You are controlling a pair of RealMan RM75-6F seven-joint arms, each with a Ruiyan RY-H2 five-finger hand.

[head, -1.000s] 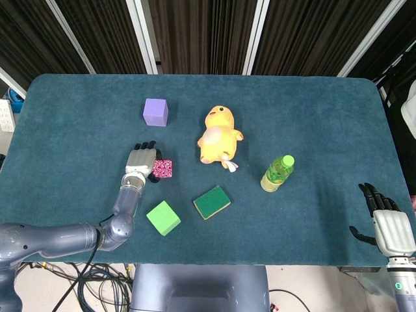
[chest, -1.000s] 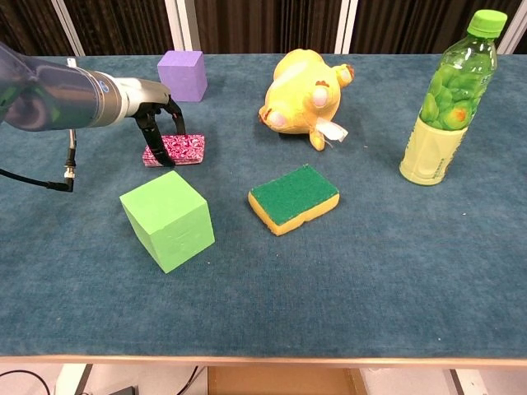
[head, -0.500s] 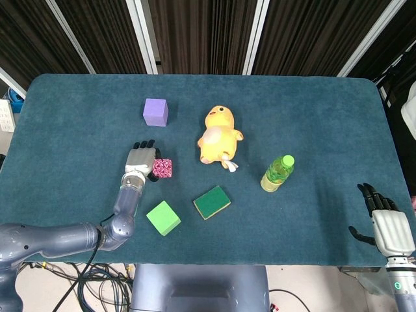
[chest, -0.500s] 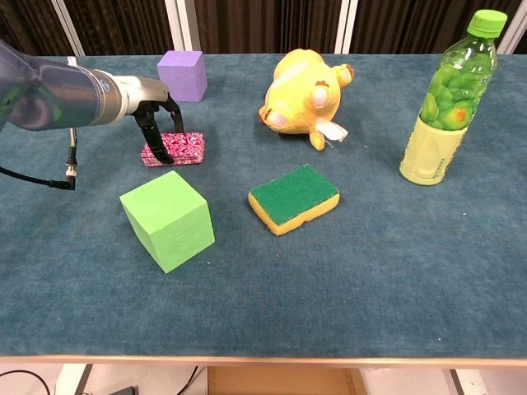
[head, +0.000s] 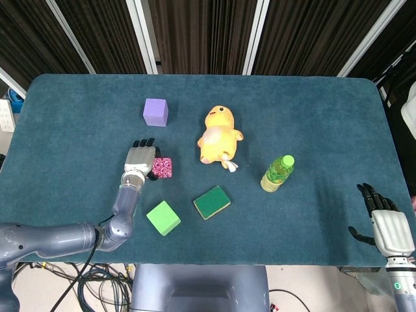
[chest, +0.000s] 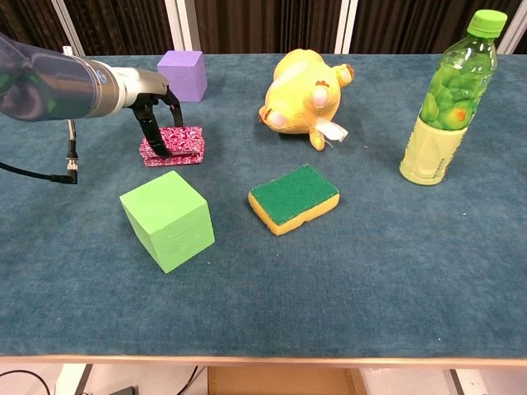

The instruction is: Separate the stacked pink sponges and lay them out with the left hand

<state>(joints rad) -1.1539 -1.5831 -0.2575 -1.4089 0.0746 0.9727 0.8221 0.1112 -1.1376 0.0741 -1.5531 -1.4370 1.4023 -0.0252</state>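
The stacked pink sponges [chest: 183,141] [head: 163,168] lie on the blue table left of centre. My left hand [chest: 146,105] [head: 140,158] reaches down over their left end, its dark fingertips [chest: 161,138] clamped on the upper sponge. That upper sponge sits slightly raised off the lower one, which stays flat on the cloth. My right hand [head: 390,231] hangs over the table's near right corner with its fingers spread and nothing in it. The chest view does not show it.
A green cube [chest: 167,220] stands just in front of the sponges, and a green-and-yellow sponge [chest: 294,197] lies to its right. Behind are a purple cube [chest: 181,75] and a yellow duck plush [chest: 305,90]. A green bottle [chest: 449,99] stands at the right.
The left hand has pulled slightly upward, and the top pink sponge has come up a little with it. The stack now looks taller. The right hand is unmoved.
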